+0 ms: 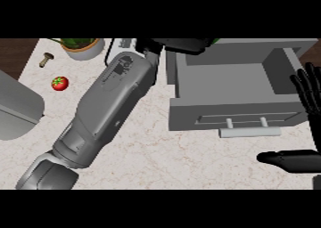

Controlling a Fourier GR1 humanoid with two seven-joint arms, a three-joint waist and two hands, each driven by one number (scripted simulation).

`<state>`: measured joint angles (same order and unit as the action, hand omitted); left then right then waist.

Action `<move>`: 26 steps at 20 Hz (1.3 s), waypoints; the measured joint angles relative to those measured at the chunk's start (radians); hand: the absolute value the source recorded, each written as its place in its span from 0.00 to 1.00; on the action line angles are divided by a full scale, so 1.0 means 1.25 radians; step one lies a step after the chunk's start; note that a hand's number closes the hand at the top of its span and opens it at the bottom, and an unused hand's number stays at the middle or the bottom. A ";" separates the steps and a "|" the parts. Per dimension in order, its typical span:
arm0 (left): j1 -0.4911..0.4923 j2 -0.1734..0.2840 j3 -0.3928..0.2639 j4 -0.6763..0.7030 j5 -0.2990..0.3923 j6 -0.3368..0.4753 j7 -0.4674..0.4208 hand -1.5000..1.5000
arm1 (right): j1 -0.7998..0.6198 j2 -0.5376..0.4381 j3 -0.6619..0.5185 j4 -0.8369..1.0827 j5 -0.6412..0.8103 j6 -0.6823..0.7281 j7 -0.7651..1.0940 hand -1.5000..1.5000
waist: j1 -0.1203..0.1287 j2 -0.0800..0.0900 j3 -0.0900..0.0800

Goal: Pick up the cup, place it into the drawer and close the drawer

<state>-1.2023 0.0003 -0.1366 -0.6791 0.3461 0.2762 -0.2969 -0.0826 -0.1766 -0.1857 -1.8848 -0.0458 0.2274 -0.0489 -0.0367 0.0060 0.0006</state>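
Here the left forearm (104, 111) stretches diagonally across the marble desk (156, 156) from the near left corner toward the far edge, ending at the left robot hand (183, 44), which sits at the far left corner of the open drawer (236, 89). That robot hand shows only as a dark shape at the top of the view, partly cut off, so whether its fingers are curled or straight cannot be told, nor whether it has hold of anything. The cup itself cannot be made out with certainty; a white shape (121, 46) just beside the wrist, near the desk's far edge, is too hidden to name.

The drawer is a grey box pulled open toward the near side, its inside bare grey, its front panel carrying a pale bar handle (248, 132) that juts out over the desk. It stands on the right half of the desk.

The right robot hand (311, 133) shows at the right edge, just beside the drawer's right wall, with fingers straight and pointing away and the thumb held out sideways toward the left; it holds nothing.

On the left part of the desk, a red tomato (59, 83) lies alone, a small mushroom (47, 58) lies farther back near the far left corner, and a potted plant (83, 47) stands at the far edge. A grey rounded appliance (12, 107) overlaps the desk's left edge.
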 measured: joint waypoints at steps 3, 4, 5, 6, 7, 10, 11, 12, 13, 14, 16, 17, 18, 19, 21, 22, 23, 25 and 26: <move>-0.021 0.000 -0.021 0.061 0.023 0.002 -0.020 1.00 | -0.015 -0.001 -0.004 0.007 -0.006 -0.002 0.006 0.00 | -0.001 0.001 0.000; -0.034 0.000 -0.036 0.079 0.037 0.011 -0.021 1.00 | -0.019 0.001 -0.001 0.010 -0.003 -0.003 0.003 0.00 | -0.005 0.002 0.000; -0.044 0.000 -0.048 0.096 0.048 0.014 -0.024 1.00 | -0.021 -0.003 -0.005 0.011 -0.007 -0.001 0.005 0.00 | -0.007 0.002 0.000; -0.043 0.000 -0.059 0.113 0.057 0.012 -0.038 1.00 | -0.017 -0.003 -0.002 0.002 -0.007 0.002 0.008 0.00 | -0.010 0.003 0.000; -0.046 0.000 -0.074 0.122 0.070 0.018 -0.041 1.00 | -0.011 -0.002 -0.002 -0.001 -0.008 0.003 0.005 0.00 | -0.011 0.003 0.000; -0.045 0.000 -0.135 0.139 0.107 0.043 -0.042 1.00 | -0.022 -0.001 0.002 0.022 0.002 0.002 -0.008 0.00 | -0.016 0.004 0.000; -0.054 0.000 -0.147 0.158 0.112 0.049 -0.043 1.00 | -0.024 -0.004 0.000 0.023 -0.006 0.009 -0.007 0.00 | -0.021 0.005 0.000; -0.056 0.000 -0.166 0.166 0.118 0.059 -0.039 1.00 | -0.020 0.002 0.007 0.021 0.000 0.007 -0.011 0.00 | -0.024 0.006 0.000; -0.063 0.000 -0.178 0.181 0.118 0.060 -0.036 1.00 | -0.012 0.002 0.005 0.012 -0.003 0.009 -0.013 0.00 | -0.026 0.006 0.000; -0.061 0.000 -0.199 0.187 0.121 0.068 -0.032 1.00 | -0.015 0.002 0.005 0.014 -0.002 0.008 -0.014 0.00 | -0.029 0.006 0.001; -0.060 0.000 -0.229 0.203 0.130 0.073 -0.028 0.00 | -0.017 0.004 0.013 0.011 0.003 0.007 -0.008 0.00 | -0.032 0.008 0.001; -0.066 0.000 -0.242 0.208 0.134 0.073 -0.018 0.00 | -0.024 0.003 0.014 0.010 0.003 0.006 -0.002 0.00 | -0.033 0.008 0.001; -0.066 0.000 -0.259 0.213 0.136 0.074 -0.016 0.00 | -0.021 0.006 0.016 0.010 0.004 0.006 -0.008 0.00 | -0.036 0.009 0.001; -0.066 0.000 -0.275 0.213 0.138 0.074 -0.004 0.00 | -0.024 0.004 0.011 0.008 -0.001 0.006 -0.004 0.00 | -0.035 0.008 0.001; -0.060 0.000 -0.310 0.216 0.142 0.086 0.005 0.00 | -0.030 0.003 0.012 0.013 -0.005 0.010 -0.003 0.00 | -0.040 0.010 0.001; -0.063 0.000 -0.325 0.220 0.144 0.093 0.017 0.00 | -0.029 0.001 0.012 0.012 -0.007 0.013 -0.003 0.00 | -0.042 0.010 0.001; -0.064 0.000 -0.340 0.223 0.144 0.101 0.021 0.00 | -0.028 0.003 0.015 0.011 -0.005 0.013 -0.008 0.00 | -0.045 0.011 0.001; -0.053 0.000 -0.374 0.209 0.149 0.124 0.033 0.00 | -0.028 -0.004 0.008 0.011 -0.012 0.020 -0.008 0.00 | -0.045 0.010 0.001; -0.047 0.000 -0.383 0.206 0.153 0.134 0.025 0.00 | -0.026 -0.008 0.004 0.013 -0.017 0.026 -0.011 0.00 | -0.045 0.010 0.001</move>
<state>-1.2606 0.0001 -0.6160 -0.4219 0.5377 0.4443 -0.2653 -0.1155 -0.1871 -0.1809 -1.8680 -0.0673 0.2596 -0.0625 -0.0930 0.0189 0.0014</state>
